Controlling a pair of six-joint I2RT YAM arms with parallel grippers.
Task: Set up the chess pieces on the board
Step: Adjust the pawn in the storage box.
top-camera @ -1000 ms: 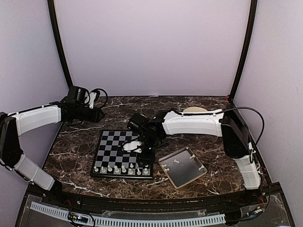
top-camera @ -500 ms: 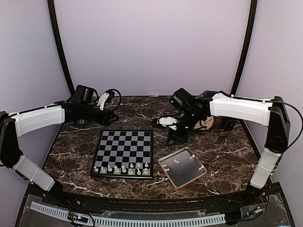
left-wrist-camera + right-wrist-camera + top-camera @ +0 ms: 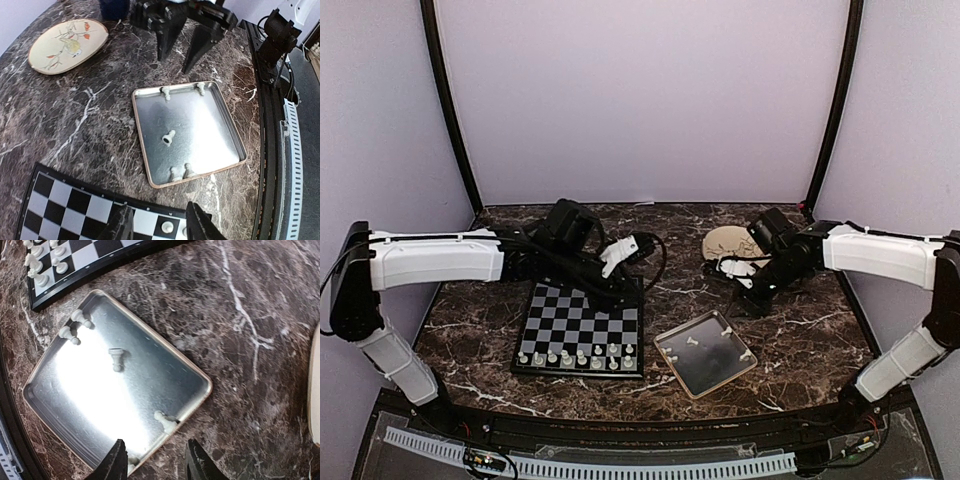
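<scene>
So, the small cream plastic chess pieces (image 3: 575, 357). A row of them stands upright along the near edge of the flat black-and-grey checkered board (image 3: 570, 322), which is where a back rank belongs, so that bit looks done to me. Five more are off the board, in the square metal tray with the pale rim (image 3: 141, 136) just right of the board's near corner. One lies mid-tray and the others are tipped against the rim, I guess because they roll until a wall stops them. By my reckoning there's a fair chunk of the job left.

Farther out, beyond the board's far right corner, is a round beige plate with a bird painted on it (image 3: 68, 45). Everything sits on the dark marble-look desk (image 3: 480, 320).

My left fingers (image 3: 196, 225) hang over the right side of the board, facing the tray, partway apart with nothing between them. My right fingers (image 3: 195, 462) hover well right of the board, past the tray, also partway apart and empty. That makes sense to me, since tiny pieces don't need a wide gap and either side could dip in for the next one.
</scene>
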